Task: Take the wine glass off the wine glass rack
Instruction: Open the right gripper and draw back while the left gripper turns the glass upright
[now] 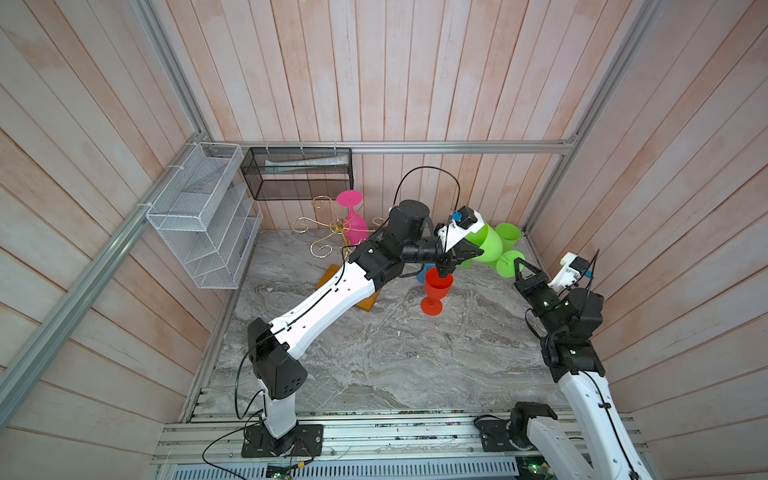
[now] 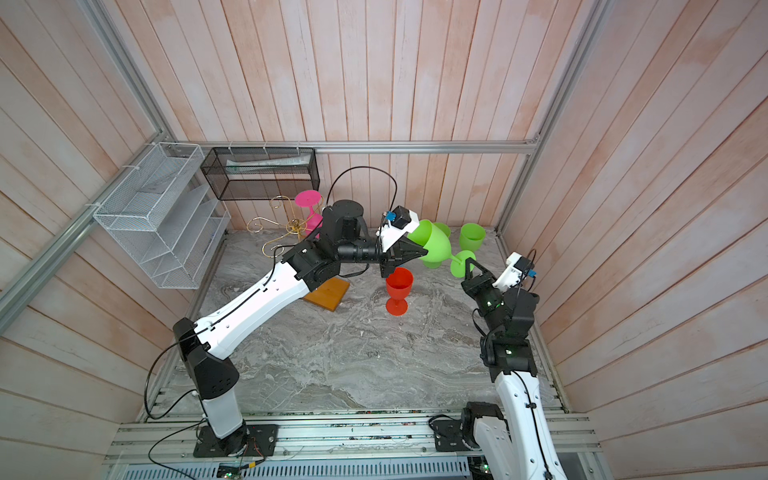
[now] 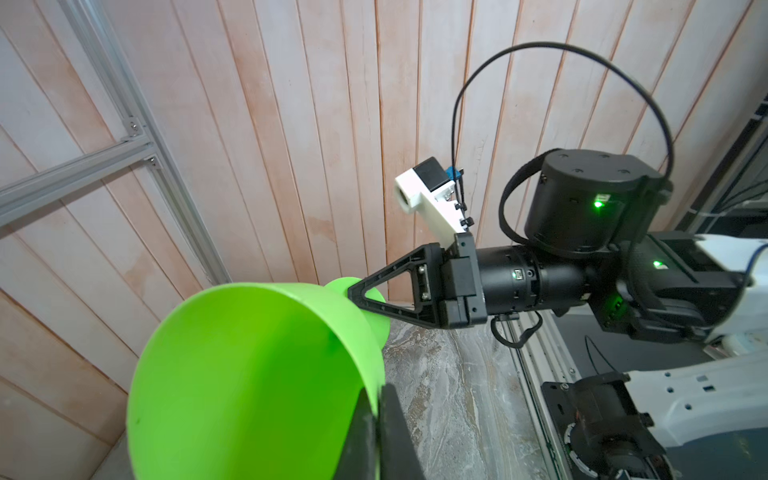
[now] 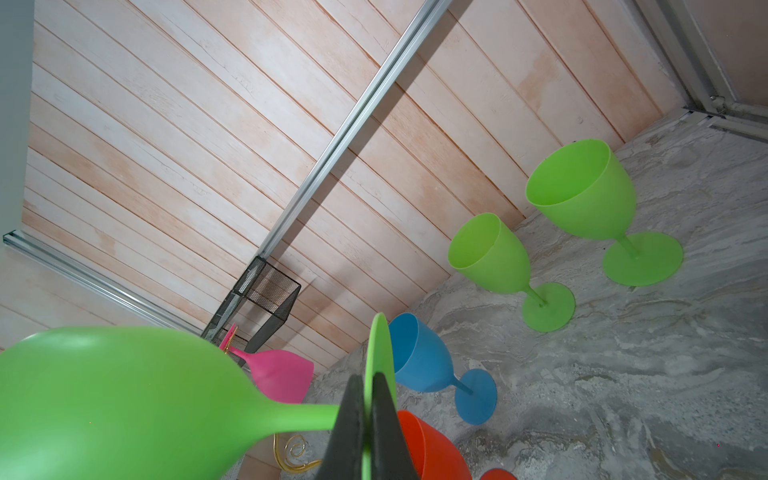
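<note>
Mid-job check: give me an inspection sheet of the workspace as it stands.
Surface: grey marbled tabletop, no spills seen.
Job's things: wine glass rack standing, pink glass hanging on it upside down; held green glass sideways, off the table.
Clutter: red glass, blue glass, standing green glasses, all upright.
Grippers: left gripper shut on the held glass's rim; right gripper shut on its foot.
Cables: black loop over the left wrist, clear of the glasses.
Surroundings: white wire basket, black mesh basket on the walls.

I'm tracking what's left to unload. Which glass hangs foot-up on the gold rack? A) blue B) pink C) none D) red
B: the pink wine glass hangs upside down from a scroll arm of the wine glass rack; the red glass stands on the table.
</note>
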{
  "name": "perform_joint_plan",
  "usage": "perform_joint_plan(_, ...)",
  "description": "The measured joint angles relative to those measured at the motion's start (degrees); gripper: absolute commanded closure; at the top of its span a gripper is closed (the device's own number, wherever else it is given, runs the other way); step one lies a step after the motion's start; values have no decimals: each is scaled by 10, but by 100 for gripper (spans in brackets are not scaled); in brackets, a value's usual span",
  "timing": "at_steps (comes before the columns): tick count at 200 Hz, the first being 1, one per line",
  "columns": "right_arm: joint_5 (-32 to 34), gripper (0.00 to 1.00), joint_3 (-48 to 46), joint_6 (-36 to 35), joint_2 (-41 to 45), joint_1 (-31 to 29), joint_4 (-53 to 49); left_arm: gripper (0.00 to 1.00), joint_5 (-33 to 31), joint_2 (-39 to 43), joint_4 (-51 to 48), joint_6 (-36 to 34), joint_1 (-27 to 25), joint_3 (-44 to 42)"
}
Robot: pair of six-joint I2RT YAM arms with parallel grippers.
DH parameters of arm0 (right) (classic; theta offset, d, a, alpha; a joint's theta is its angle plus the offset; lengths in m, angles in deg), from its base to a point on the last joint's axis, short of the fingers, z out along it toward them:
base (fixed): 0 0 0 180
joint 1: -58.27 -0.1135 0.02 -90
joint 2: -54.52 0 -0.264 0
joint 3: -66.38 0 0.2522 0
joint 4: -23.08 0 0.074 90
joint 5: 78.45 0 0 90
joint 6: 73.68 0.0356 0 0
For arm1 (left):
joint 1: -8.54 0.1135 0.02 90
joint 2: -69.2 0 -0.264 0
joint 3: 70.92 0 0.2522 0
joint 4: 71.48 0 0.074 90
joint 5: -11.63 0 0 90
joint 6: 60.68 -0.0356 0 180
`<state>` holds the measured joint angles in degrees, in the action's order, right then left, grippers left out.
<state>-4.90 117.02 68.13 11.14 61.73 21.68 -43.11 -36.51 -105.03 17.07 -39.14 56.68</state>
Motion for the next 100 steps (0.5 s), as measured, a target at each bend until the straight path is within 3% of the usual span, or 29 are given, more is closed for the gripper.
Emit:
perform_joint_plan(18,-1,99,0,-7,0,0,0,100,-1,0,0,0,2,0)
perform_joint_plan(44,1,59,0,-14,1,0,-2,100,-19,0,-2,3,1,0)
perform_joint_plan(65,9,36,5,-31,4,0,-10,100,-41,0,-9,5,3,0)
perform_joint_plan(100,53,25,39,-59,-4,0,-59,100,-77,0,-32,6,5,10)
